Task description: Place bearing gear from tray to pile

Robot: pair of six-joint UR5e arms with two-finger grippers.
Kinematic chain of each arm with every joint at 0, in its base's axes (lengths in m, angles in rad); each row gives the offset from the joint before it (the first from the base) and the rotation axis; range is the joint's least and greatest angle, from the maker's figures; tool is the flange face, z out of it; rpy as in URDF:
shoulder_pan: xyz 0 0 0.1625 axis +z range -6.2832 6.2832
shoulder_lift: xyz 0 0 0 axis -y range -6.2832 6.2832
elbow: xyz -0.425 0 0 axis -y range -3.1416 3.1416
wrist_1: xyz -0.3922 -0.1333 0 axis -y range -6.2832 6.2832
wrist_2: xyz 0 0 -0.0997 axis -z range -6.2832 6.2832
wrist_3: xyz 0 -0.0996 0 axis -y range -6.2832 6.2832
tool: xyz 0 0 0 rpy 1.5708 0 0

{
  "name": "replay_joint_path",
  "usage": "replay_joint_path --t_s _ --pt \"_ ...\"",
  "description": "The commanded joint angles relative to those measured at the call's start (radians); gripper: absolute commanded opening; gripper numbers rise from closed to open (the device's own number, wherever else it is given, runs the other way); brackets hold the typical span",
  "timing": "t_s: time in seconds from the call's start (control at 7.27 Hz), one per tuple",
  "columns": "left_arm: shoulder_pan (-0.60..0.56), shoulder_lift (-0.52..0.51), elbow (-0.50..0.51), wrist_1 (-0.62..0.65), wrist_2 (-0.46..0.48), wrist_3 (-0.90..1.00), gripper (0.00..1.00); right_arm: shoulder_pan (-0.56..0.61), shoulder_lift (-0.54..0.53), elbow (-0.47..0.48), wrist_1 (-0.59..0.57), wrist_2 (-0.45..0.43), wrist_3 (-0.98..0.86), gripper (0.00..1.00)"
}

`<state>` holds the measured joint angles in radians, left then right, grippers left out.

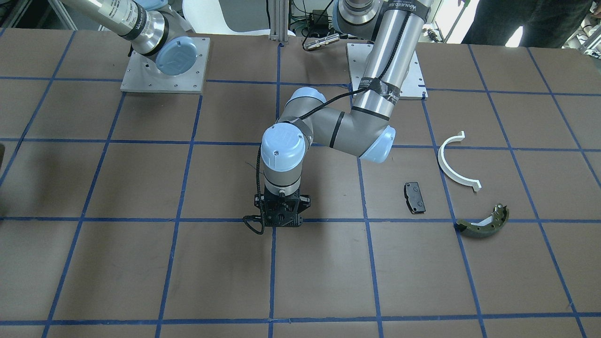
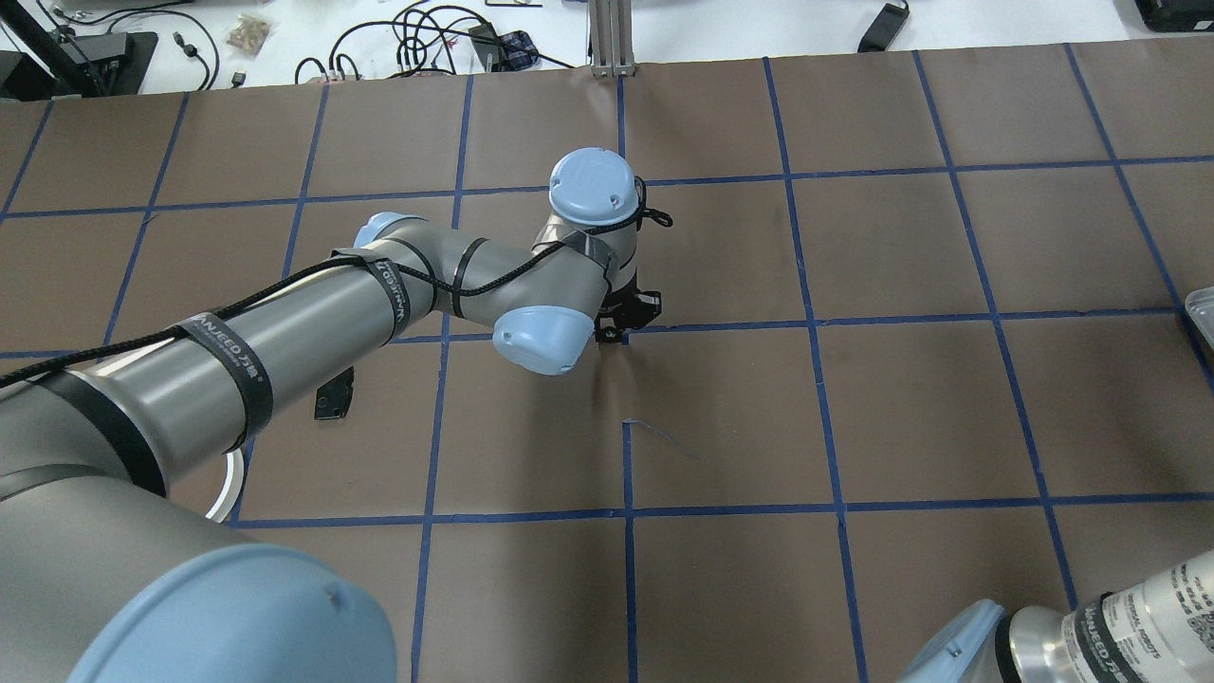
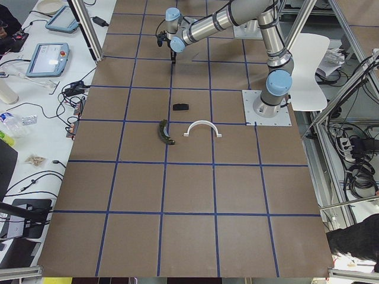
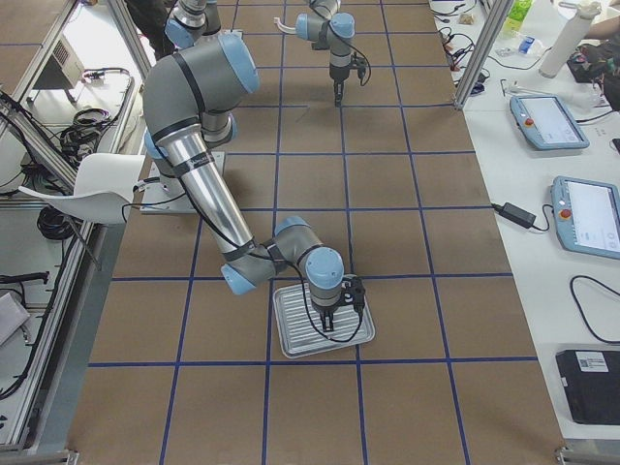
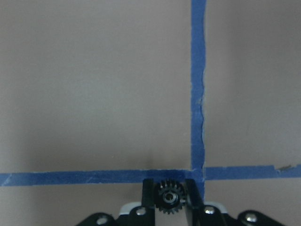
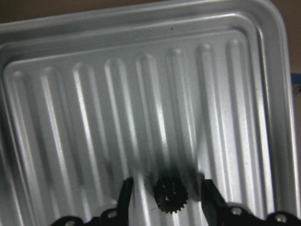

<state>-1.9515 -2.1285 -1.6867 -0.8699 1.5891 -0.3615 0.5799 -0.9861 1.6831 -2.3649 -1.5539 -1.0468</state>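
My left gripper (image 5: 169,201) is shut on a small black bearing gear (image 5: 169,196), low over a crossing of blue tape lines at mid-table (image 1: 281,224). The pile lies to its side: a white half-ring (image 1: 453,164), a black brake pad (image 1: 415,197) and an olive brake shoe (image 1: 483,223). My right gripper (image 6: 167,192) is open over the ribbed metal tray (image 6: 141,94), its fingers on either side of a second black gear (image 6: 170,194) that lies on the tray, apart from both fingers.
The tray (image 4: 291,341) sits at the table's end on my right, far from the pile (image 3: 180,118). The brown table surface (image 1: 141,272) is marked with a blue tape grid. Tablets and cables lie on the side bench (image 4: 542,121).
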Motion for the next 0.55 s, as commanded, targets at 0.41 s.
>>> replay_joint_path --t_s 0.41 --pt "0.213 0.166 -0.010 -0.177 0.006 0.251 0.00 0.000 -0.009 0.000 0.009 -0.002 0.005 0.00"
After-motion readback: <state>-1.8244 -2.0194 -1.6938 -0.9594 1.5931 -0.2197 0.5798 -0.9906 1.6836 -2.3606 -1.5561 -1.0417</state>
